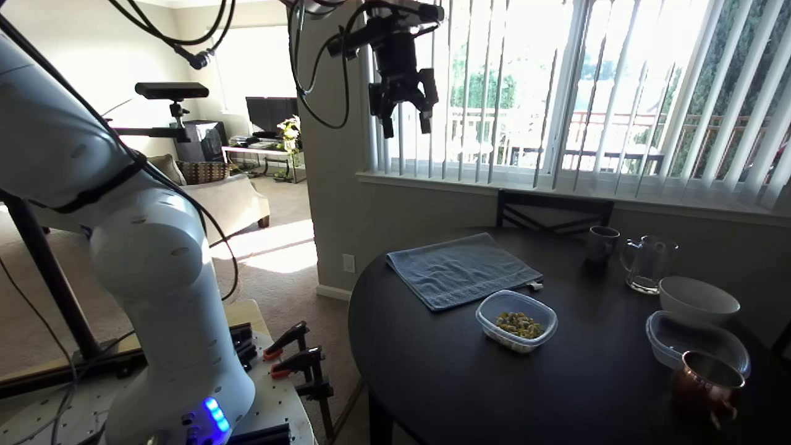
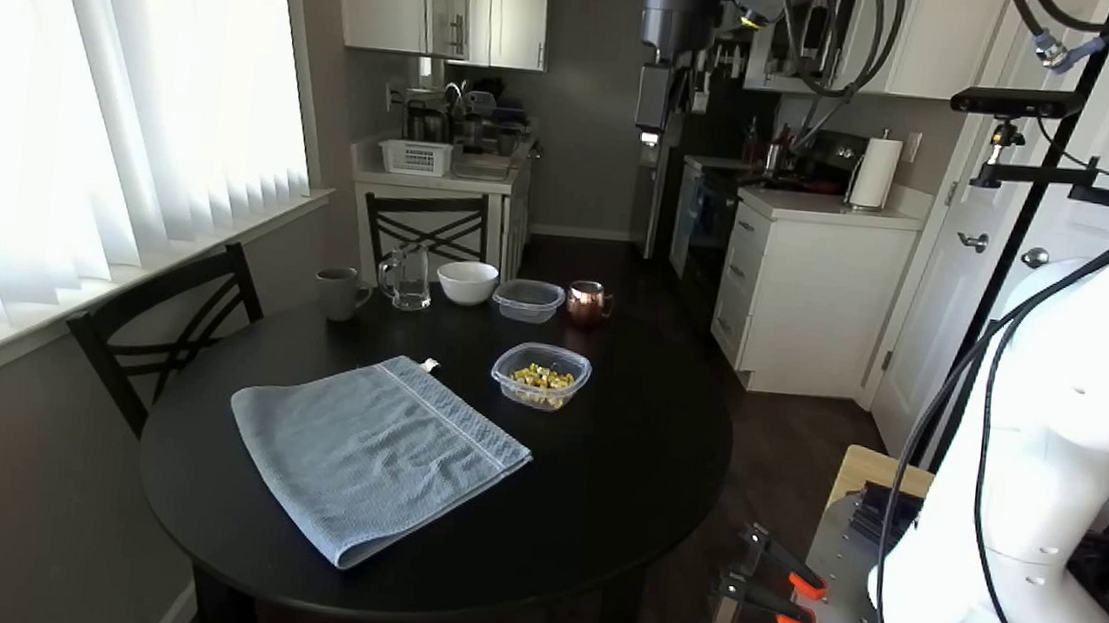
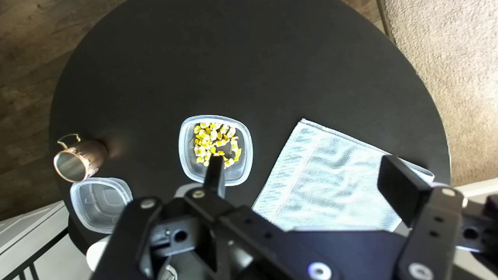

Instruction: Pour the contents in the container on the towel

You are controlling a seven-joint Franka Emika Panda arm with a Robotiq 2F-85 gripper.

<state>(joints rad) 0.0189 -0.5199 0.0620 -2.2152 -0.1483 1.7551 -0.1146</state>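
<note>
The container (image 1: 486, 322) is a small clear-white squarish tub, upright on the dark table. It also shows in an exterior view (image 2: 505, 387) and in the wrist view (image 3: 183, 151). The contents (image 1: 518, 324), yellow-green and brown bits, lie inside it; they also show in the wrist view (image 3: 212, 140). The towel (image 1: 460, 272) is a flat blue-grey folded cloth beside the tub, apart from it; it also shows in the wrist view (image 3: 330, 175). My gripper (image 1: 406, 128) is open with nothing between its fingers, high above the table. In the wrist view (image 3: 305, 171) one fingertip overlaps the tub's near edge.
A grey mug (image 1: 600, 245), a glass mug (image 1: 649, 266), a white bowl (image 1: 698, 301), a second clear tub (image 1: 664, 352) and a copper mug (image 1: 707, 389) stand along one side of the round table (image 1: 445, 377). A chair (image 2: 182, 329) stands by the window.
</note>
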